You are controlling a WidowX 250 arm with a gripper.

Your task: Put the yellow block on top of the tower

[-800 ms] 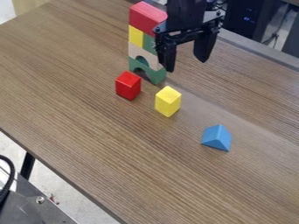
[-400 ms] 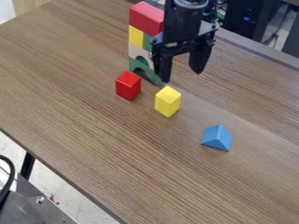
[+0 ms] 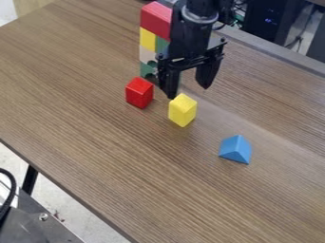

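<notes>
The black gripper (image 3: 188,92) hangs open just behind and above the yellow block (image 3: 182,110), one finger close to the block's upper left and the other off to its right; nothing is between them. That block stands upright on the table. Behind, at the upper left, rises the tower, with a red block (image 3: 155,20) on top, yellow and green pieces below it, then a pale piece and a green arch at the base. The arm hides the tower's right side.
A red block (image 3: 139,93) stands to the left of the yellow one, near the tower's base. A blue wedge (image 3: 235,149) lies at the right front. The wooden table (image 3: 95,123) has its front edge running from left to bottom centre.
The gripper has come down and slightly left, nearer the yellow block, and the arm now covers more of the tower. The blocks have stayed put.
</notes>
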